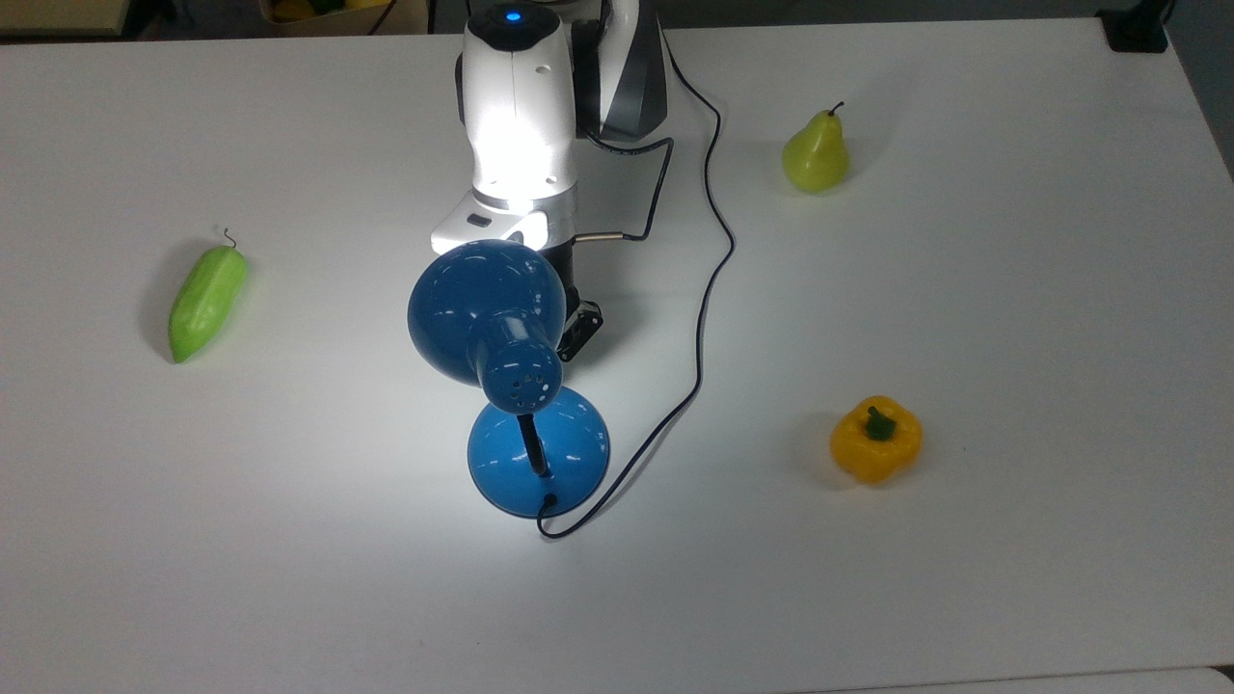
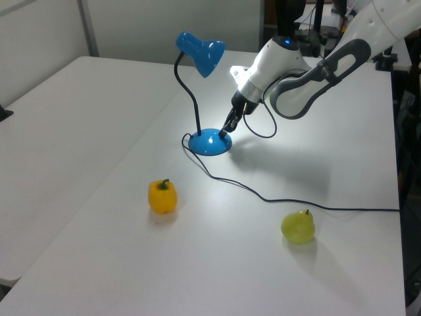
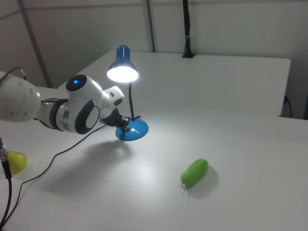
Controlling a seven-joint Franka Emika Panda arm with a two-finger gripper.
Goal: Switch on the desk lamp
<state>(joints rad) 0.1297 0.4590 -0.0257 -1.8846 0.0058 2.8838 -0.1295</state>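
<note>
The desk lamp (image 1: 487, 304) stands mid-table, glossy blue with a dome shade on a black bent neck. Its bulb is lit, and the shade's mouth (image 3: 122, 72) glows bright and throws light on the table and the arm. My gripper (image 2: 225, 130) hangs just off the far rim of the round blue base (image 2: 209, 143), tilted down toward it, fingers together and holding nothing. In the top view the gripper (image 1: 578, 333) shows as a black tip beside the shade, a little short of the base (image 1: 569, 448). In the right view the gripper (image 3: 124, 124) sits at the base's left edge.
The lamp's thin black cord (image 1: 709, 280) loops from the base past the arm to the table's far edge. A green pear (image 1: 816, 154), a yellow bell pepper (image 1: 875, 439) and a long green vegetable (image 1: 207, 301) lie well apart around the lamp.
</note>
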